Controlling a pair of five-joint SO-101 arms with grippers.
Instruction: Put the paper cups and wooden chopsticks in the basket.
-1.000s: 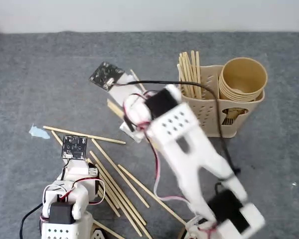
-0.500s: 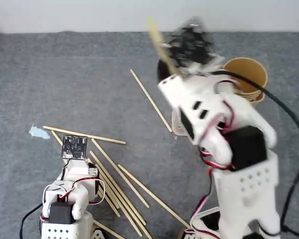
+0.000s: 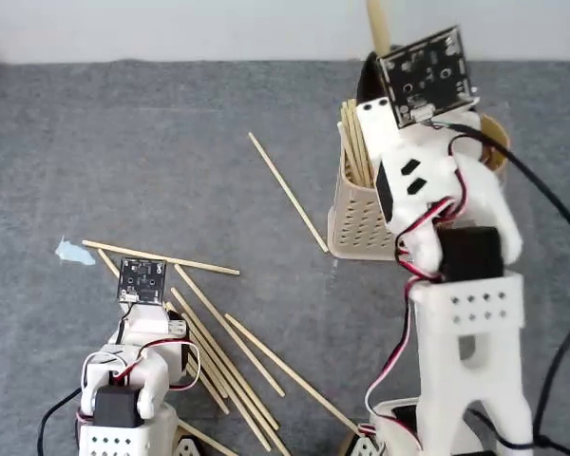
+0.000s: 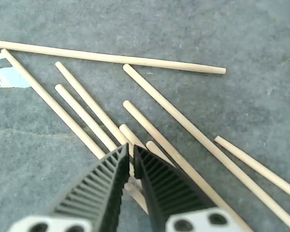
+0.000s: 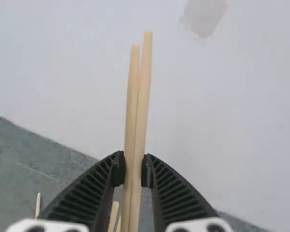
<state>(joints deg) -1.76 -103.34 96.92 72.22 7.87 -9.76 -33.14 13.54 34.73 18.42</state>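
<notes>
Two chopsticks pinched in right gripper above far rim of basket — left gripper, jaws pressed together, over loose sticks.

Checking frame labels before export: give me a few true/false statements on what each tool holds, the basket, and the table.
1. The right tool is clamped on two chopsticks. True.
2. The left tool holds a paper cup. False: it holds nothing, and its jaws are nearly together above loose chopsticks on the table.
3. The basket has upright chopsticks in it. True.
4. Every chopstick is off the table. False: many lie on it near the left arm, and a single chopstick lies beside the basket.
</notes>
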